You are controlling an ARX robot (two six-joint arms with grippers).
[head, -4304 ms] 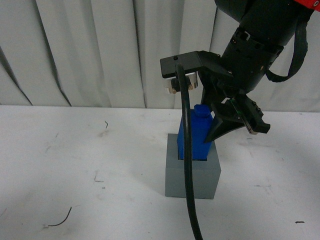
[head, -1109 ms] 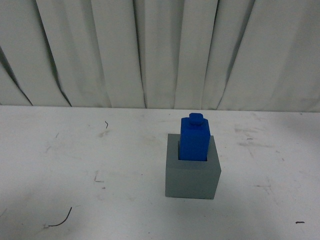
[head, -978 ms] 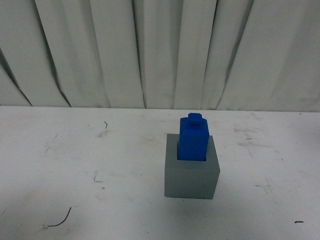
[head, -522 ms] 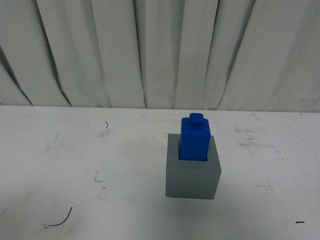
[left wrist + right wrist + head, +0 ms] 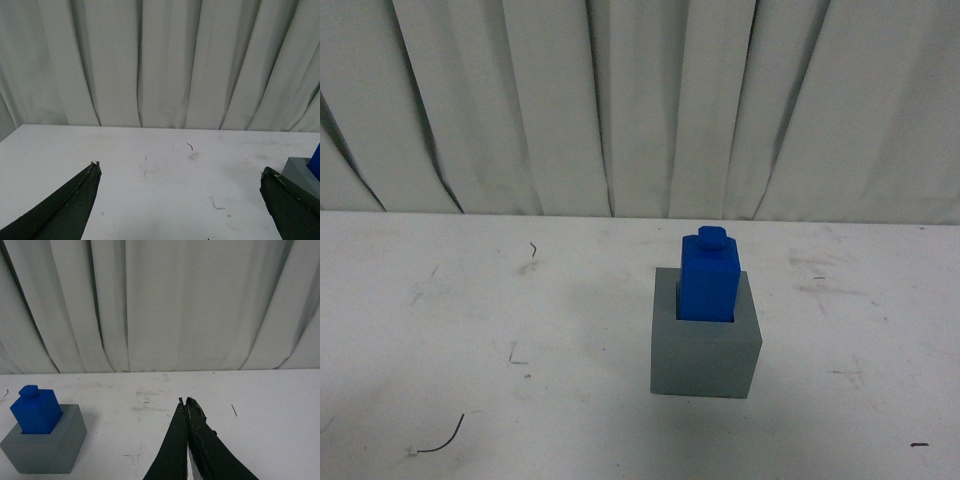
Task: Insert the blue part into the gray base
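Note:
The blue part (image 5: 709, 278) stands upright in the recess of the gray base (image 5: 705, 355) on the white table, its small knob on top. No arm shows in the front view. In the right wrist view the blue part (image 5: 35, 410) sits in the gray base (image 5: 47, 445) well to one side of my right gripper (image 5: 186, 401), which is shut and empty. In the left wrist view my left gripper (image 5: 180, 170) is open wide and empty; a corner of the gray base (image 5: 301, 172) and a sliver of the blue part (image 5: 316, 161) show at the frame edge.
The white table (image 5: 470, 330) is scuffed, with a thin dark wire scrap (image 5: 440, 438) near its front left. A white pleated curtain (image 5: 620, 100) hangs behind the table.
Earlier the right arm and gripper were at the blue part in the base; they have since left the front view. Over the last second the right gripper has closed and moved slowly.

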